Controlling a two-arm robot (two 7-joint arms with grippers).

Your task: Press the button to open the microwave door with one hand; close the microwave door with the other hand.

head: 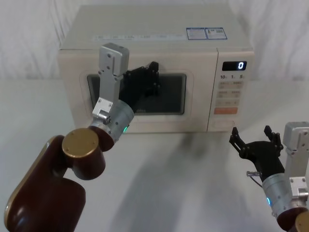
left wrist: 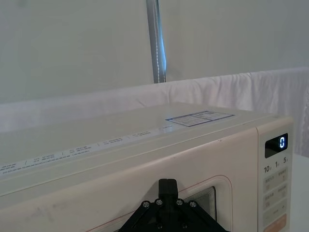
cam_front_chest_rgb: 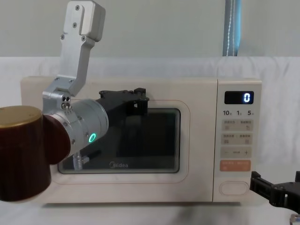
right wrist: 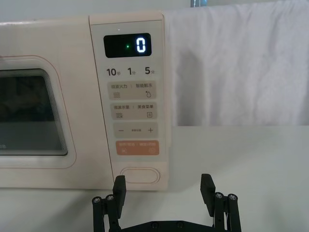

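The cream microwave door (head: 195, 104) with its dark window (cam_front_chest_rgb: 157, 136) sits flush with the control panel. My left gripper (head: 150, 72) is shut, its black tip (left wrist: 167, 186) against or just off the door near the window's upper edge (cam_front_chest_rgb: 139, 99). The wide cream button (right wrist: 140, 175) is at the bottom of the panel (head: 226, 124), below the orange key (cam_front_chest_rgb: 233, 188). My right gripper (right wrist: 163, 186) stands open and empty, low over the table, a short way in front of the button (head: 251, 133).
The microwave (head: 154, 41) stands on a white-covered table (head: 183, 183) with a white curtain behind. The display (right wrist: 140, 46) reads 0. Bare tabletop lies in front of the microwave between the two arms. A grey pole (left wrist: 157, 43) rises behind.
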